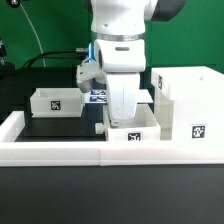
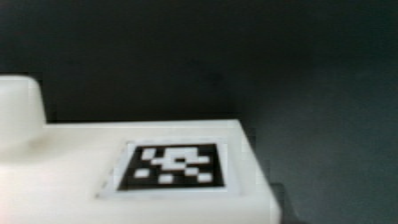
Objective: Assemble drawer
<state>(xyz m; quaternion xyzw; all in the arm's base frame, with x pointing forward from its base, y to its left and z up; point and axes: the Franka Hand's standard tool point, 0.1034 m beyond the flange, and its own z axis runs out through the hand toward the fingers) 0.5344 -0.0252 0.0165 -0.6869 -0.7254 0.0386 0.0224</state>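
The tall white housing (image 1: 188, 100) stands at the exterior view's right, with a tag on its front. One small white tray (image 1: 55, 101) sits on the black table at the left. A second tray (image 1: 131, 131) sits at the front centre against the rail, beside the housing. My gripper (image 1: 122, 112) hangs straight down over this second tray, its fingertips hidden by the hand and the tray wall. The wrist view shows a white tagged face of a tray (image 2: 175, 166) close up, with no fingers in sight.
Low white rails (image 1: 60, 152) edge the table along the front and left. The marker board (image 1: 97, 97) lies behind the arm. A rounded white part (image 2: 16, 112) shows at the edge of the wrist view. Black table (image 2: 267, 60) fills the rest.
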